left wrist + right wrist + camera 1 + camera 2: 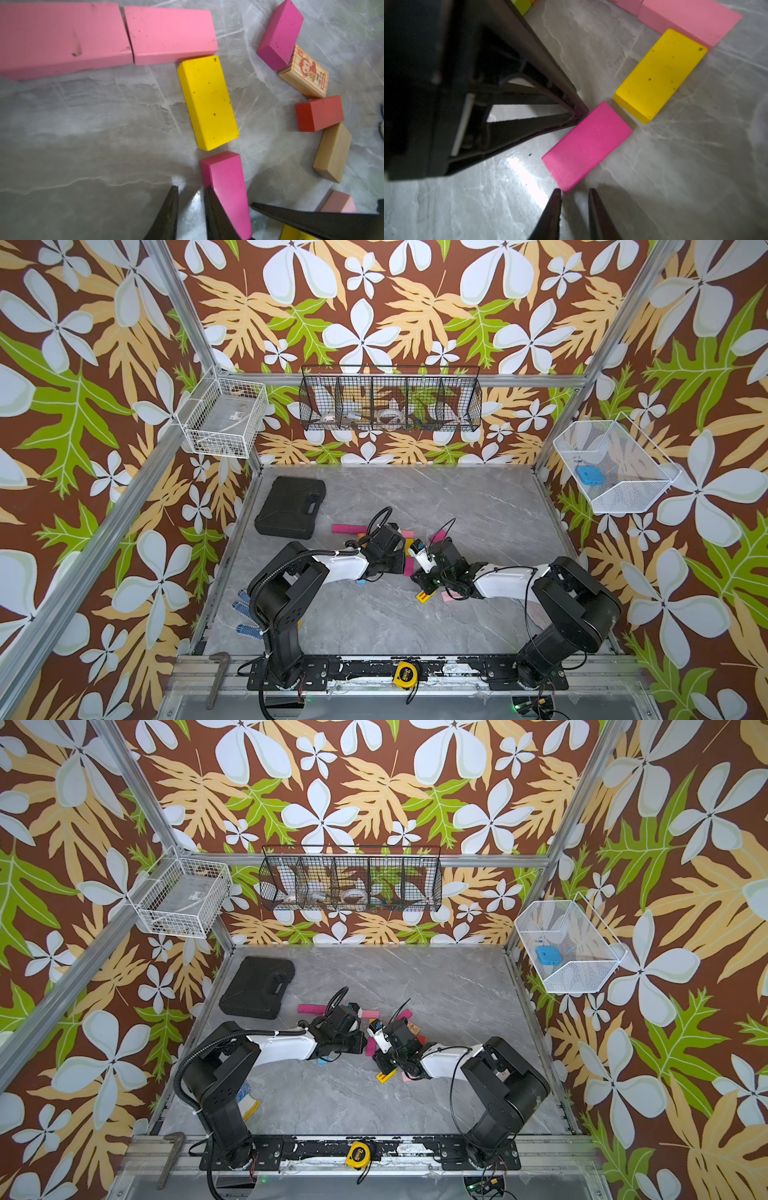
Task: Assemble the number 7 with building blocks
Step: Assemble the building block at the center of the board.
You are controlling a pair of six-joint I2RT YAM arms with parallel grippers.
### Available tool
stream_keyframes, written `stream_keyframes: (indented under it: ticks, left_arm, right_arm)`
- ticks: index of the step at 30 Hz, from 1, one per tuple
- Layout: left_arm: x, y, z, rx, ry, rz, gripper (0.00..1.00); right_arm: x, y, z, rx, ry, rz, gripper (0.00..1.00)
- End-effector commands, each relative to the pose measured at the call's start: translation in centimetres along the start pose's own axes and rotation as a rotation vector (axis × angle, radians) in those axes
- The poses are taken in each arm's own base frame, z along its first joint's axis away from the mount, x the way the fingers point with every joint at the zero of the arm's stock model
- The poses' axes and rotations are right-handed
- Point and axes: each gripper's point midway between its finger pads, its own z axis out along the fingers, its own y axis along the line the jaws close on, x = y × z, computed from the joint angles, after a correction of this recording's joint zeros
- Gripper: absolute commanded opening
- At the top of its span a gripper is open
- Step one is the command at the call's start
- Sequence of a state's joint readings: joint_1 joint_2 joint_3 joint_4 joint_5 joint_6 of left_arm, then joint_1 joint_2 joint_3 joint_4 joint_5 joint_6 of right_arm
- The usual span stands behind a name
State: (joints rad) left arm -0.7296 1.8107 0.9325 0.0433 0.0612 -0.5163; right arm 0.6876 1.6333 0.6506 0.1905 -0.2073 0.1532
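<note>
On the worktop [83,124] the blocks lie flat in a rough 7. Two pink blocks [62,37] [170,35] sit end to end in the top bar, with a magenta stretch to their left. A yellow block [207,101] runs down from under the free end of the second one, and a magenta block [226,187] follows it with a thin gap between their ends.

The left claw [190,190] is down at the worktop beside the magenta block. Its fingers stand a narrow slit apart with nothing between them, and one finger [214,207] rests against the block's long side.

The right claw [574,192] hovers just off the magenta block's far corner, released too, with a narrow empty gap between its tips. From its wrist view the left claw's tip touches the block's side.

Spare blocks lie in a loose arc well to one side of the 7: a magenta block [280,33] touching a printed wood block [305,72], then a red block [320,113] and a plain wood block [332,153]. A pale pink block [340,202] lies near them, partly hidden.

In both top views the arms meet mid-worktop over the blocks. A striped yellow block [424,597] peeks from under the right arm. A black case [291,508] lies at the far left corner, and a tape measure [404,675] sits on the front rail
</note>
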Motion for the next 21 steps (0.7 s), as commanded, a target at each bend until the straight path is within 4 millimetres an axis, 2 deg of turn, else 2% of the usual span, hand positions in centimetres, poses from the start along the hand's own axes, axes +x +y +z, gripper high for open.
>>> stream_keyframes:
  ticks: [1, 21]
  left_arm:
    - [1.31, 0.69, 0.13, -0.025, 0.045, 0.004, 0.26]
    - [1.3, 0.28, 0.25, -0.007, 0.05, 0.005, 0.25]
  right_arm:
    - [2.36, -0.84, -0.08, 0.04, 0.086, 0.023, 0.24]
    - [2.44, -1.3, -0.35, 0.05, 0.079, 0.032, 0.24]
